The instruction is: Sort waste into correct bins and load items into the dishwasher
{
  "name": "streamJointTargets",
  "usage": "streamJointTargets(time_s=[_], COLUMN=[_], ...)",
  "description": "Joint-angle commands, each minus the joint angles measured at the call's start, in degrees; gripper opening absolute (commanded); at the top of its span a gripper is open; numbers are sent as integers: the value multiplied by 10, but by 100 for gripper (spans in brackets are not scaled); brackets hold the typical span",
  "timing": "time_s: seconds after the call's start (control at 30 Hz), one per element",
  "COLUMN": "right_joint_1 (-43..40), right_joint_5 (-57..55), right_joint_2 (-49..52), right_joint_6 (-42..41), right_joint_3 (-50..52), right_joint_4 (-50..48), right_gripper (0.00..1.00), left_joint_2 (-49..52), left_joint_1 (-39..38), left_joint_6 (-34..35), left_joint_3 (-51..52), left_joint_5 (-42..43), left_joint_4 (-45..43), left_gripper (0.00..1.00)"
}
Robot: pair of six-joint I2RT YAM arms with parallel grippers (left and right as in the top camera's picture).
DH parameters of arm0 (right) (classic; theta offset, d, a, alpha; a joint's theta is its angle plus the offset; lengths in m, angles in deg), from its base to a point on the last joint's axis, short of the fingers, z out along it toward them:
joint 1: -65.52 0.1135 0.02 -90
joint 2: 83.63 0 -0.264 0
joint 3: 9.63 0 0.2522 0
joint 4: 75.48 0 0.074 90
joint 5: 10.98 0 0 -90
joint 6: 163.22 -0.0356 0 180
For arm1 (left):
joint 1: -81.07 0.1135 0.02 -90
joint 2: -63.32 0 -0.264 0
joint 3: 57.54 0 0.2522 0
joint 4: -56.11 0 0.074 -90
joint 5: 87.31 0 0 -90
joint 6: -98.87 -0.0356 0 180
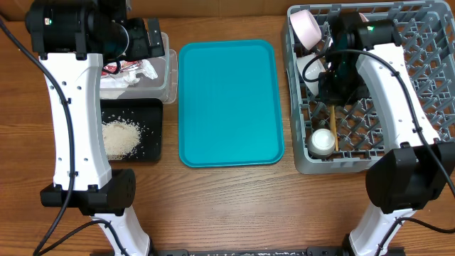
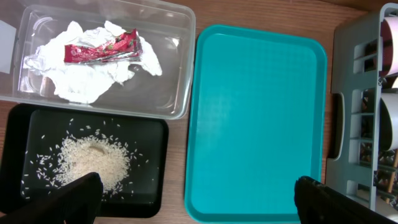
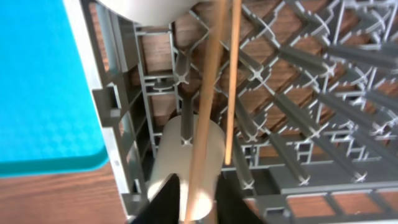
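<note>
The right gripper is opening to let go of the chopsticks, though whether it also held the shorter-looking stick cannot be told. Their long axis runs straight out from the fingers, over the cup and the lattice floor of the dishwasher. They lie a little way in from the dishwasher wall beside the teal tray. The left gripper is spread wide and well apart, across that tray.

Overhead: fixed high up, facing straight down; takes in the whole counter, from tub to rack.
Left wrist: raised well up, facing down; tub, black tray, teal tray, rack's edge.
Right wrist: very near, down inside the rack, along the chopsticks.
Shared: teal tray and rack, in all three.
</note>
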Motion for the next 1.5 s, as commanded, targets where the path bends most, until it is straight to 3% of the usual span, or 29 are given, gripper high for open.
streamJointTargets(time_s=[0.0, 0.47, 0.63, 0.73, 0.77, 0.8, 1.03, 1.17, 1.47], right_joint_1=[-13, -32, -16, -2, 2, 6, 7, 5, 5], right_joint_5=[2, 82, 112, 112, 114, 121, 263, 210, 118], right_joint_2=[-26, -63, -117, -167, -185, -202, -301, -327, -375], right_joint_6=[3, 23, 28, 15, 13, 13, -96, -86, -43], right_joint_3=[2, -2, -33, -61, -73, -83, -93, -93, -85], right_joint_4=[0, -24, -17, -18, -17, -16, -36, 48, 32], right_gripper=[26, 27, 35, 51, 82, 100, 100, 100, 100], left_joint_2=[5, 5, 5, 5, 5, 5, 5, 5, 5], left_joint_1=[-1, -1, -1, -1, -1, -1, -1, -1, -1], left_joint_6=[5, 5, 5, 5, 5, 5, 5, 5, 5], left_joint_3=[3, 3, 3, 3, 3, 3, 3, 3, 3], left_joint_5=[-3, -4, -4, -4, -4, -4, -4, -4, -4], left_joint_4=[-2, -2, -2, -2, -2, -2, -2, -2, -2], left_gripper=[100, 100, 100, 100, 100, 100, 100, 100, 100])
